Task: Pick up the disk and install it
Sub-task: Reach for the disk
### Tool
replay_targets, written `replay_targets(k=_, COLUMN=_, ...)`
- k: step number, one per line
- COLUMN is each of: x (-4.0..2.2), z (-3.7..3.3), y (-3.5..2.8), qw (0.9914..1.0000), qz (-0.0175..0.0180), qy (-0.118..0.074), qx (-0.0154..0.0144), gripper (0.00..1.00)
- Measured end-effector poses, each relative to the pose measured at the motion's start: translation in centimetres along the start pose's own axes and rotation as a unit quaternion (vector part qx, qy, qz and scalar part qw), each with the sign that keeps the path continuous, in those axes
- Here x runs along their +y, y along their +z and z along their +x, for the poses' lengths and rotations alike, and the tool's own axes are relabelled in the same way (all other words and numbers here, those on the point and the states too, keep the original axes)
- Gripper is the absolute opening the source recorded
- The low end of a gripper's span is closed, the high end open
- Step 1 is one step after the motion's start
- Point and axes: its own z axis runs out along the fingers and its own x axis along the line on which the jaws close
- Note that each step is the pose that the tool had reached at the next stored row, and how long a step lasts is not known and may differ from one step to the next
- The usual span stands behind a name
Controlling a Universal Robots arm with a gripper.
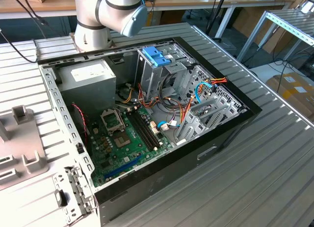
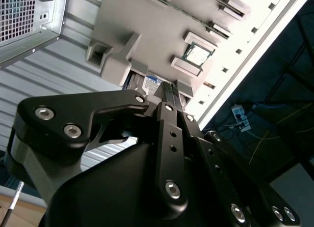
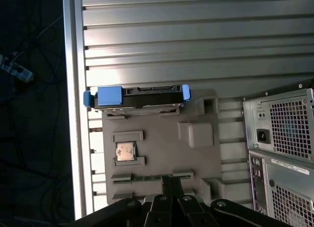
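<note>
The disk [image 3: 140, 97] is parked on its long edge in a slot at one end of the grey fixture tray [image 3: 162, 156], light-blue rails at both ends and the blue tab pointing toward the counter's edge. Nothing is gripping it. In the second wrist view the disk [image 2: 151, 83] shows a white-and-blue label, but the claw [image 2: 169, 89] covers most of it and the print is too small to read anyway.

The claw [image 3: 169, 182] hangs high over the middle of the tray, clear of the disk. Both wrist views catch it side-on, but it's pressed together.

Also on the tray: a processor chip [image 3: 125, 151] in its own pocket, with markings on the lid I can't make out, and a thin strip in a slot (could be a memory stick, hard to say).

The tray sits on the ribbed metal counter [image 3: 196, 40], just beside the back of the computer case [image 3: 282, 133], which has vent grilles, a power socket and a white sticker cut off at the picture's edge.

In the exterior view the case [image 1: 230, 124] lies open: green motherboard [image 1: 122, 143], power supply [image 1: 88, 77] with an unreadable sticker, blue bracket [image 1: 156, 55] on top of the drive cage, and orange and blue cables [image 1: 211, 82]. The arm [image 1: 108, 11] is cut off at the top, and the tray [image 1: 19, 138] pokes in at the exterior view's left.
</note>
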Motion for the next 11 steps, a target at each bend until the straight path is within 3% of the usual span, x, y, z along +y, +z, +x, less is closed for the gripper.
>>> replay_targets(k=8, x=1.05, z=0.53, y=0.19, qw=1.0, qz=0.0, qy=0.0, qx=0.0, gripper=0.11)
replay_targets(k=11, x=1.14, z=0.58, y=0.23, qw=1.0, qz=0.0, qy=0.0, qx=0.0, gripper=0.11)
